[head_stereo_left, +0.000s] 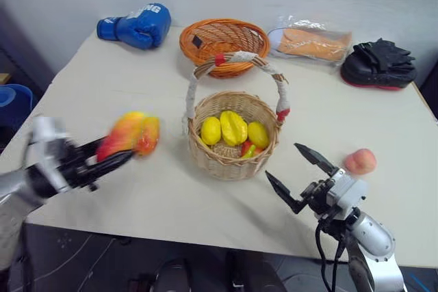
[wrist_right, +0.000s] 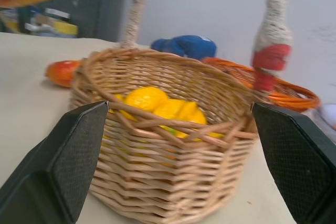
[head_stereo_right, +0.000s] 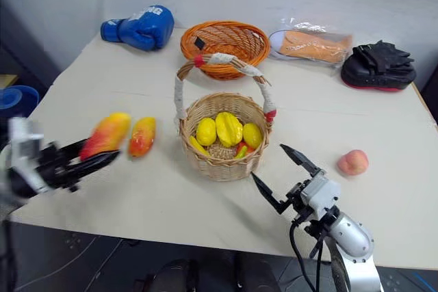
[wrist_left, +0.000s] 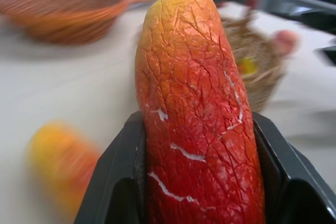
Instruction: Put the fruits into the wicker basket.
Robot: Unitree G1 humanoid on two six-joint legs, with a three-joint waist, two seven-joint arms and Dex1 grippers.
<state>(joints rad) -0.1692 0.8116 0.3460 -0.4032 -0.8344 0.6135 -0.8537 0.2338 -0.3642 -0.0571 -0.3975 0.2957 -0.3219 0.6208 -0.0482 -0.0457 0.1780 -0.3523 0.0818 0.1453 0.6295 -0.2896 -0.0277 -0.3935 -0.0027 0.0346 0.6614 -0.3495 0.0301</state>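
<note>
I see my left gripper (head_stereo_right: 96,158) squeezed tight on one mango (head_stereo_right: 106,135), lifted up off the table (head_stereo_left: 137,73) on the left side. In the left wrist view the two black fingers (wrist_left: 113,182) press on both sides of the red and yellow mango. The second mango (head_stereo_right: 142,136) lies flat on the table, just beside the one I hold and between it and the wicker basket (head_stereo_right: 222,135). The wicker basket stands in the middle of the table, with its tall handle (head_stereo_right: 179,94) wrapped in white cloth with red bits. Inside it I see yellow fruits (head_stereo_right: 228,128) and a small red and green bit. My right gripper (head_stereo_right: 277,176) hangs near the front right of the wicker basket with its fingers wide apart and nothing between them. In the right wrist view the wicker basket sits between those two fingers (wrist_right: 68,156) but does not touch them. The peach (head_stereo_right: 353,162) rests on the table to the right, apart from the basket. At the back I see a blue boxing glove (head_stereo_left: 137,25), an orange basket (head_stereo_left: 226,42), a plastic bag (head_stereo_left: 311,42) with something orange in it, and a black pad (head_stereo_left: 380,65).
</note>
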